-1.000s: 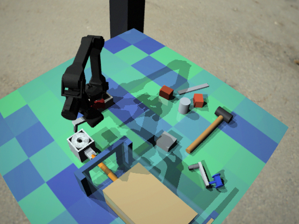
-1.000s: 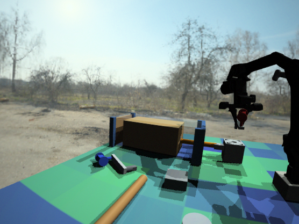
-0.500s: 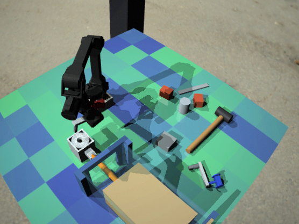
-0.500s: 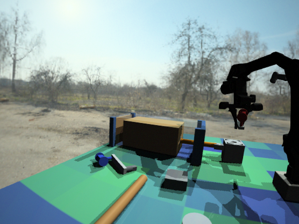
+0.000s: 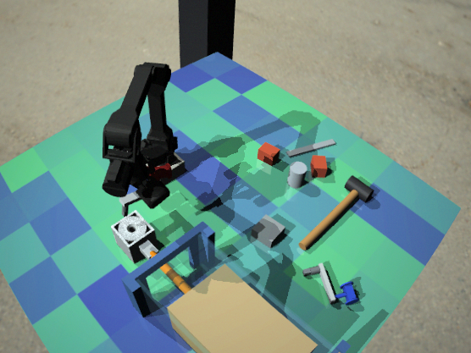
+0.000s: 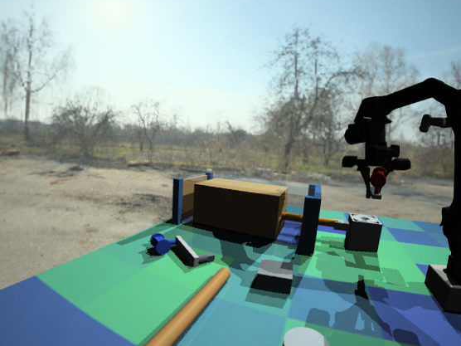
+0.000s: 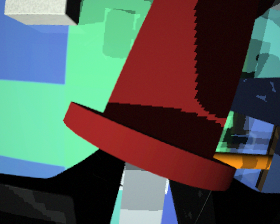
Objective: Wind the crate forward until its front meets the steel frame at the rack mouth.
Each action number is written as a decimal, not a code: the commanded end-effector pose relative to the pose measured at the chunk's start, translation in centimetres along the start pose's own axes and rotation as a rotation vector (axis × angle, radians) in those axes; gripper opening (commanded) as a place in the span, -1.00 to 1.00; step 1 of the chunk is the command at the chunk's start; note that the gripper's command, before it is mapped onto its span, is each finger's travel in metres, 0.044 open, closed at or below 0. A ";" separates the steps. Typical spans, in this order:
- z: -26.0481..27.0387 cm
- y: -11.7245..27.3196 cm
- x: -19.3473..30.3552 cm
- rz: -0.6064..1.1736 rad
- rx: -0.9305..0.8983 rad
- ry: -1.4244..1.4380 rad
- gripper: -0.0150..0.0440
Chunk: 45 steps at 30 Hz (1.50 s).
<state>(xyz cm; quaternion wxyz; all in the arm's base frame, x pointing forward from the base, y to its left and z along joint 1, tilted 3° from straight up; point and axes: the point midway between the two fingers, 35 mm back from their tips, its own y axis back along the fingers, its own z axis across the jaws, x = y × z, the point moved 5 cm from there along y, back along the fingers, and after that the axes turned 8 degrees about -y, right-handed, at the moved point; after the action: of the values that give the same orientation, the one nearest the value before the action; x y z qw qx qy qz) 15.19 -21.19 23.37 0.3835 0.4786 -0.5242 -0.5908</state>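
My gripper (image 6: 372,193) (image 7: 146,140) is shut on a winch handle with a red knob (image 5: 162,170) (image 6: 379,177) (image 7: 165,80). Its pale grey crank arm (image 5: 130,198) (image 7: 142,192) shows beyond the fingers, with its end bent down. The handle is in the air above the winch (image 5: 137,246) (image 6: 363,239), clear of its top; the round hole (image 5: 131,228) is uncovered. An orange strap (image 5: 171,273) (image 6: 293,216) (image 7: 250,161) runs from the winch through the blue steel frame (image 5: 167,252) (image 6: 312,222) to the crate (image 5: 237,310) (image 6: 240,208). The crate sits flat, with a gap before the frame.
A blue-knobbed crank (image 5: 327,284) (image 6: 186,250), a mallet (image 5: 330,218) (image 6: 191,308) and a grey block (image 5: 268,231) (image 6: 274,276) lie beside the cubby. Farther off are red blocks (image 5: 268,153) (image 5: 318,166), a grey cylinder (image 5: 297,176) and a flat bar (image 5: 311,148).
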 end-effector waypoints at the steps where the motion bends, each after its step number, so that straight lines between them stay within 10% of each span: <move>1: 0.0 0.1 -0.1 0.001 0.001 -0.003 -0.49; 45: -0.3 -3.3 1.5 -0.103 -0.003 0.017 -0.49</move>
<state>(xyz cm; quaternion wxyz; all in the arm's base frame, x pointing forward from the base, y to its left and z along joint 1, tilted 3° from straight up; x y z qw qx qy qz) 15.29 -22.00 20.74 0.3663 0.5001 -0.5048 -0.6007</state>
